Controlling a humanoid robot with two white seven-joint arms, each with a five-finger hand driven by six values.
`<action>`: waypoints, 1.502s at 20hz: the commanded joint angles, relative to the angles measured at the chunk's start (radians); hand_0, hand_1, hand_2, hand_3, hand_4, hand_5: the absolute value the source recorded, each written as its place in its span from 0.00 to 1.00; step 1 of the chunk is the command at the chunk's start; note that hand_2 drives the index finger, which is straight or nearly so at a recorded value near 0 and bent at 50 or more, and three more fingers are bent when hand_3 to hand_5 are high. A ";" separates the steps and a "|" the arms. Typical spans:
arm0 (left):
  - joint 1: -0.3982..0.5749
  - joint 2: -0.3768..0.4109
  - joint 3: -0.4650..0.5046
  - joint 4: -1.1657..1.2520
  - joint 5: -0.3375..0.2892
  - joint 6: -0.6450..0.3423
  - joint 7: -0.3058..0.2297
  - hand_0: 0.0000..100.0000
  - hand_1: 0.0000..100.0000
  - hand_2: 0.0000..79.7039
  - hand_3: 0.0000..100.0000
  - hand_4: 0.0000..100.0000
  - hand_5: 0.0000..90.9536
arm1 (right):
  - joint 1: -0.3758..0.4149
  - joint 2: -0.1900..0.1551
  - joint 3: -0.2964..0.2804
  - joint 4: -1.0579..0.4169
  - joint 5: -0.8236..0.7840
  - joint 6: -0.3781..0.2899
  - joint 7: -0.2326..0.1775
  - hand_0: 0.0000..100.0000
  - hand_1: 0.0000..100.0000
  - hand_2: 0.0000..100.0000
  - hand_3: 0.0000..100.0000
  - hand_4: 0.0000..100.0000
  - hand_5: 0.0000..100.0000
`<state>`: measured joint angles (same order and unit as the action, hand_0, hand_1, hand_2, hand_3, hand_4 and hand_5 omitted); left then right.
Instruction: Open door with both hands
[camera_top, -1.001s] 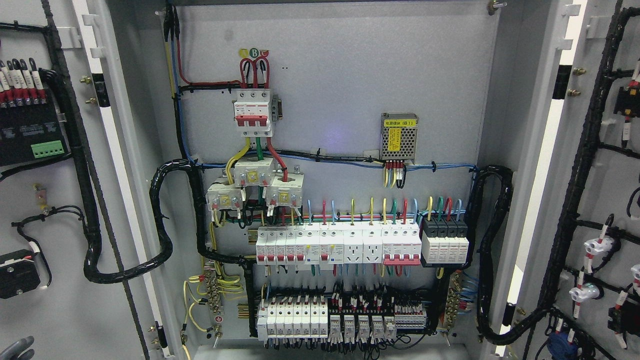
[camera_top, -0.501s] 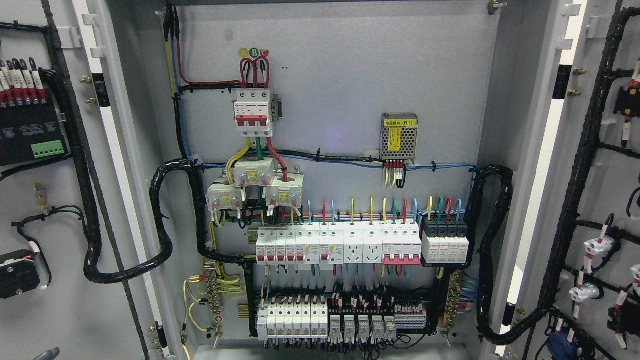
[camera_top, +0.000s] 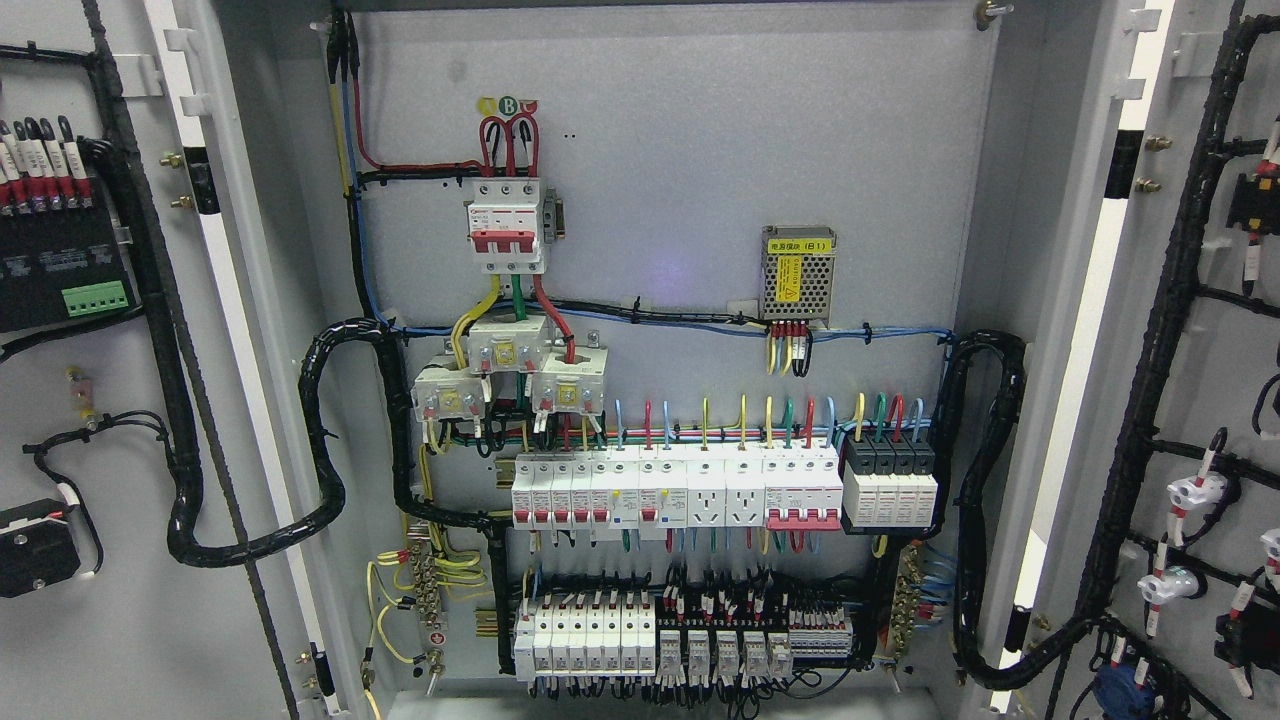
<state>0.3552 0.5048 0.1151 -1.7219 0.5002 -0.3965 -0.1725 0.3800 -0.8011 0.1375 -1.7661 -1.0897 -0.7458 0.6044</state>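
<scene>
Left robot hand gone from view: grey fingers showed at the bottom-left corner earlier, shrank to a sliver, now nothing. Right robot hand not in view either, so open or closed can't be told for either one. Nothing else has shifted.

Both doors stand wide open. Left door (camera_top: 110, 640) swung out left of the cabinet back panel (camera_top: 680, 150), right door (camera_top: 1210, 330) swung out right of it, inner faces toward the camera, each carrying black wire looms.

Landmark: red-handled main breaker (camera_top: 507, 225), upper left on the panel.
- Just above it: round phase stickers, the green one reads "B" (camera_top: 509, 105); its neighbours too cut off to read.
- Right of it, same height: mesh-cased power supply (camera_top: 797, 274), yellow label with Chinese characters ending "(B1)", yellow warning sticker below; small print unreadable.
- Directly below: three white current transformers (camera_top: 510, 375), yellow tags, text too small.
- Further below: row of white breakers and two sockets (camera_top: 680, 488), then a lower row of relays and terminals (camera_top: 680, 640).
- Far left of it, on the left door: black module with green terminal block (camera_top: 96, 297).
</scene>
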 joint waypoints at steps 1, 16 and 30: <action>0.089 -0.045 -0.114 0.001 -0.081 0.002 -0.001 0.00 0.00 0.00 0.00 0.04 0.00 | 0.000 0.109 0.103 0.010 0.074 0.002 -0.043 0.00 0.00 0.00 0.00 0.00 0.00; 0.240 -0.101 -0.181 0.100 -0.201 0.021 -0.004 0.00 0.00 0.00 0.00 0.04 0.00 | 0.097 0.264 0.206 0.154 0.208 0.059 -0.270 0.00 0.00 0.00 0.00 0.00 0.00; 0.199 -0.195 -0.241 0.464 -0.311 0.024 -0.007 0.00 0.00 0.00 0.00 0.04 0.00 | 0.187 0.329 0.206 0.384 0.234 0.059 -0.276 0.00 0.00 0.00 0.00 0.00 0.00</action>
<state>0.5857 0.3729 -0.0767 -1.5018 0.2295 -0.3726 -0.1800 0.5413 -0.5325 0.3260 -1.5285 -0.8753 -0.6873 0.3288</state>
